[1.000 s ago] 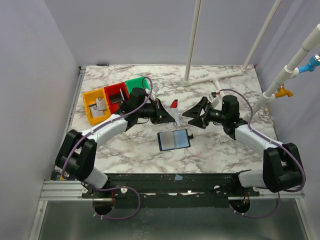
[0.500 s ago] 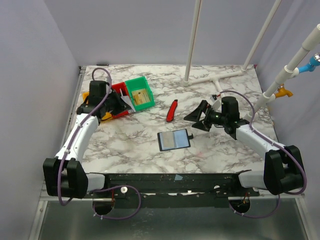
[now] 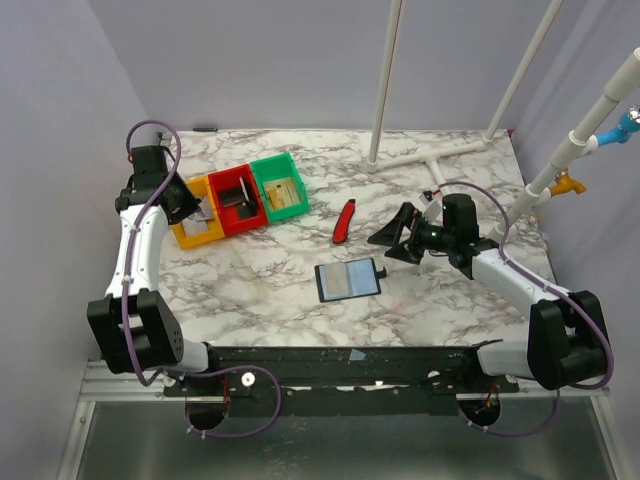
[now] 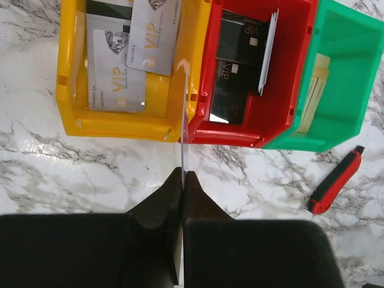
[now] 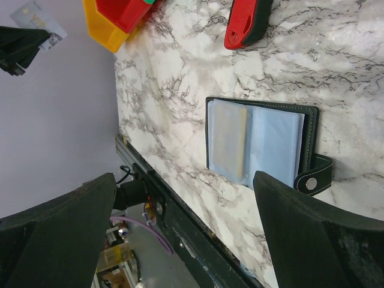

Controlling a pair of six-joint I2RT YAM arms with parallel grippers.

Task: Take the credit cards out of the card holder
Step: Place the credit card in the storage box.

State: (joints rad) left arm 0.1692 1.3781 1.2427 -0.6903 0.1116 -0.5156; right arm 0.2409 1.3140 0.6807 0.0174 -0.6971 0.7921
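**A:** What surrounds the marbled desk [image 3: 270, 290] in the view from above?

**B:** Pale lilac walls [image 3: 60, 120] are seen around it, with white pipes [image 3: 385, 80] at the back. The card holder [image 3: 348, 280] lies open and flat near the middle of the desk. Within the last second the left claw [image 3: 183, 203] has been swung away from the red-and-black tool [image 3: 345, 220] at the centre. It is now out at the yellow bin [image 3: 185, 240] on the far left. The right claw [image 3: 390, 237] has been kept hovering just right of the tool.

**A:** And what is shown by the left wrist camera?

**B:** That claw is pinched shut on one credit card [image 4: 182, 120]. The card is seen edge-on as a thin pale line over the wall where the yellow bin meets the red bin [image 4: 240, 138]. Silver cards [image 4: 117, 72] are already lying in the yellow bin, black cards [image 4: 231, 78] in the red, and tan cards [image 4: 315, 90] in the green bin [image 4: 354, 90].

**A:** What is meant by that for the task?

**B:** One more card is judged to have been carried off for sorting. Only its release is left to be done.

**A:** And the right wrist view?

**B:** The right claw's jaws are spread wide and nothing is held. Beneath them the holder is seen open, with a tan card [image 5: 227, 141] left in one pocket, so the task is judged unfinished.
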